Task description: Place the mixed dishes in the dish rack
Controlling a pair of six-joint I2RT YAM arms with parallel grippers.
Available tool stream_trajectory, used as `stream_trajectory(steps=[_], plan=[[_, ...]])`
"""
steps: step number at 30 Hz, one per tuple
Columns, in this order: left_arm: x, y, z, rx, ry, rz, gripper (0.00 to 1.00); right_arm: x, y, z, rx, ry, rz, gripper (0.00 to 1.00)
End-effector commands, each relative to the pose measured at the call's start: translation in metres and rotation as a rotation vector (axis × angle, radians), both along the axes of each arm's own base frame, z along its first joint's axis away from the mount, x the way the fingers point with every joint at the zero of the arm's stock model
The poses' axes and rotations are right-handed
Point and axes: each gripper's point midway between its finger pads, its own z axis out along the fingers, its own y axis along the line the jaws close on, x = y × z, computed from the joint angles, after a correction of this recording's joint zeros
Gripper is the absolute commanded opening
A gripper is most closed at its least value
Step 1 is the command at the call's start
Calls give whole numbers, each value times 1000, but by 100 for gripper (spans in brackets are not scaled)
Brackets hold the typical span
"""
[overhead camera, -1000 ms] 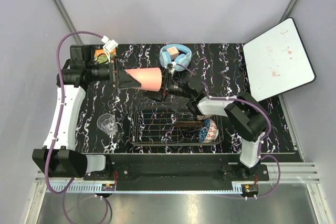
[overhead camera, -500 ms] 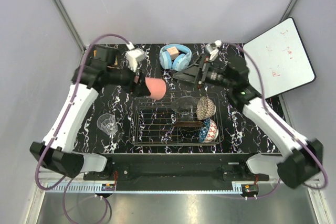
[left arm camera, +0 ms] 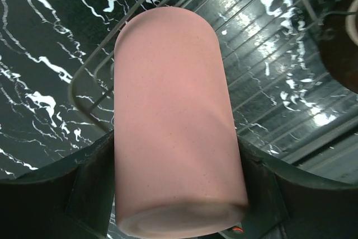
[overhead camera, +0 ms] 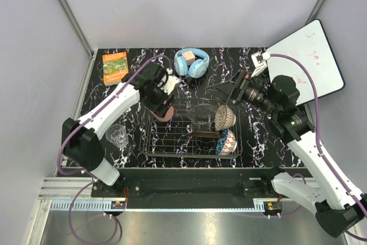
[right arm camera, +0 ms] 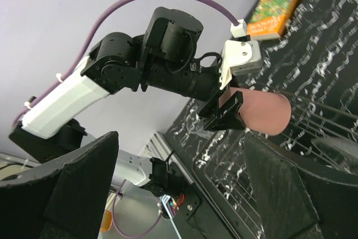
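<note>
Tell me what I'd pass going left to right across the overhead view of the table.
orange book → salmon-pink cup → light-blue headphones → beige-brown bowl → whiteboard

orange book point(overhead camera: 115, 67): far-left corner | light-blue headphones point(overhead camera: 191, 62): far edge | whiteboard point(overhead camera: 304, 64): far right

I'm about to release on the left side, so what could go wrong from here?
1. The left end effector holds the salmon-pink cup over the far-left corner of the dish rack; released here, it might tip over the rim.
2. The round cup may roll toward the clear glass dish.
</note>
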Motion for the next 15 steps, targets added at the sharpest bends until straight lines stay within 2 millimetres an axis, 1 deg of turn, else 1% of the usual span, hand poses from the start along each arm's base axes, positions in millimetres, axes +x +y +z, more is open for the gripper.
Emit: stream_trajectory(steps=[1,2,5,8,15], plan=[[11,0,-19,79,-28,-4,2,6,-2,-21,-36,40,-33,100],[8,0,-23,85,-17,-6,1,6,-2,-22,-39,41,-31,100],[2,-2,-26,92,-10,-27,1,5,-1,-24,-41,45,-28,100],[-5,-3,-28,91,3,-49,1,5,-1,-27,-46,47,-25,100],[-25,-1,-28,78,36,-82,1,9,3,-42,-58,89,-14,100]])
